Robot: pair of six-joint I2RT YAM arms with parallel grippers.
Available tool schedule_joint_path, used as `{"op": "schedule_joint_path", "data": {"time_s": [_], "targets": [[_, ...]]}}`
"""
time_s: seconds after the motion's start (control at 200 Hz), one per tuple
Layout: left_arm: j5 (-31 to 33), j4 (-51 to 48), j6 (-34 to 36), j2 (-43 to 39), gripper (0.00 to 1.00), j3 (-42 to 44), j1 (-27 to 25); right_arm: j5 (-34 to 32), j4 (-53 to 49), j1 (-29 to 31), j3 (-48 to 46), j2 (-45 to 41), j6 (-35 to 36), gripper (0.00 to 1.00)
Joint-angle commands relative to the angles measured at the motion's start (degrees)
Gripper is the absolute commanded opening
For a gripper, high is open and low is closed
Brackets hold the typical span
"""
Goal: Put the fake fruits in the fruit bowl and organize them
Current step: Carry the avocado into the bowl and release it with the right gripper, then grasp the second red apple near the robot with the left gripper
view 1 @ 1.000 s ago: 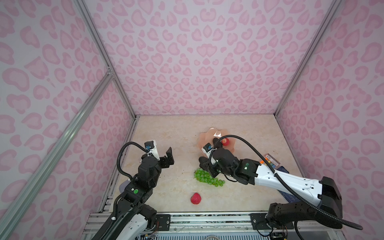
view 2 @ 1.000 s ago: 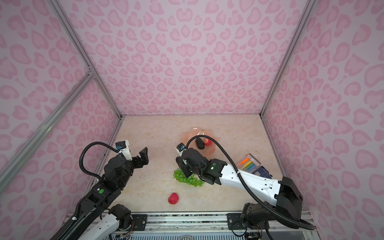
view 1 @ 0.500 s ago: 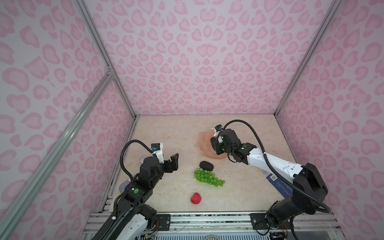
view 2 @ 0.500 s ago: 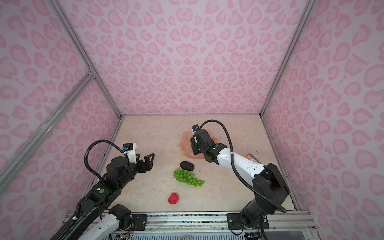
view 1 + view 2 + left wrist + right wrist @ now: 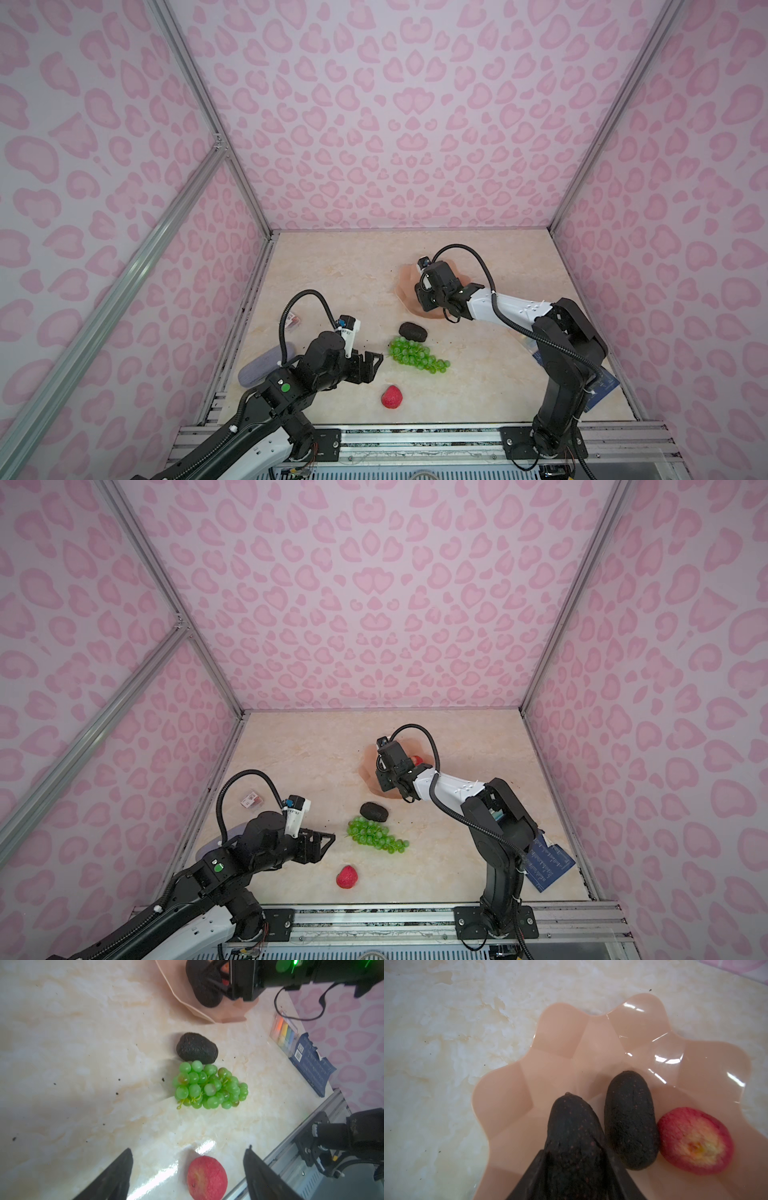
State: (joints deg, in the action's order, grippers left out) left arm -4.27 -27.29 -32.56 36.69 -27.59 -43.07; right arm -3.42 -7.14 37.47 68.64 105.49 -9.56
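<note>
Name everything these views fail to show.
- Right gripper, right wrist view: fingers blend into the dark avocado; grip unclear.
- Fruit bowl, both top views: contents mostly behind right gripper.
- Grey-purple case, top view: partly under left arm.
- Blue booklet, top view: print too small.

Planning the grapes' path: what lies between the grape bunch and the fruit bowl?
One dark avocado lies between grape bunch and fruit bowl, in both top views.

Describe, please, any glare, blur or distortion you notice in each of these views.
Left wrist view: a white glare streak on the table beside the round red fruit; the grapes are sharp. Right wrist view: bright reflections on the bowl; the nearest avocado looks soft. Both top views: even light, wide-angle stretching of the walls.
</note>
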Motion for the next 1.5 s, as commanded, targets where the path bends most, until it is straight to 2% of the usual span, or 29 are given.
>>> {"op": "schedule_joint_path", "data": {"time_s": [0.0, 0.305, 0.595, 0.735, 0.865, 1.055, 1.285, 1.375, 1.495], "targets": [[-0.5, -1.0, -3.4, 0.7, 0.84, 1.3, -2.6, -0.8, 1.3, 0.0, 0.6, 0.5, 0.0, 0.51], [1.3, 2.1, -5.3, 6.4, 0.84, 2.6, -11.1, -1.2, 0.7, -0.1, 1.1, -2.5, -0.6, 0.56], [0.1, 5.7, -5.5, 13.2, 0.84, 3.1, -14.3, -2.6, 3.4, -0.2, -7.4, -16.9, -4.8, 0.69], [-0.2, 8.0, -5.6, 16.2, 0.83, 3.5, -15.2, -3.6, 4.0, -0.3, -11.6, -22.6, -6.3, 0.7], [-1.0, 9.8, -4.6, 19.5, 0.73, 2.9, -15.5, -4.9, 4.0, -0.6, -13.9, -25.6, -6.8, 0.71], [-1.8, 11.3, -4.1, 24.5, 0.65, 1.8, -16.1, -5.5, 3.7, -1.9, -14.8, -27.0, -6.7, 0.71], [-1.5, 11.4, -4.3, 26.4, 0.48, 1.0, -16.5, -5.5, 4.6, -2.5, -16.0, -27.8, -7.0, 0.71], [0.5, 9.8, -4.4, 25.6, 0.44, 0.0, -16.5, -5.5, 4.7, -2.9, -16.6, -28.2, -7.3, 0.71], [5.7, 5.2, -1.5, 22.8, 0.43, -4.4, -16.6, -5.8, 4.7, -3.4, -17.4, -29.2, -7.6, 0.71]]}}
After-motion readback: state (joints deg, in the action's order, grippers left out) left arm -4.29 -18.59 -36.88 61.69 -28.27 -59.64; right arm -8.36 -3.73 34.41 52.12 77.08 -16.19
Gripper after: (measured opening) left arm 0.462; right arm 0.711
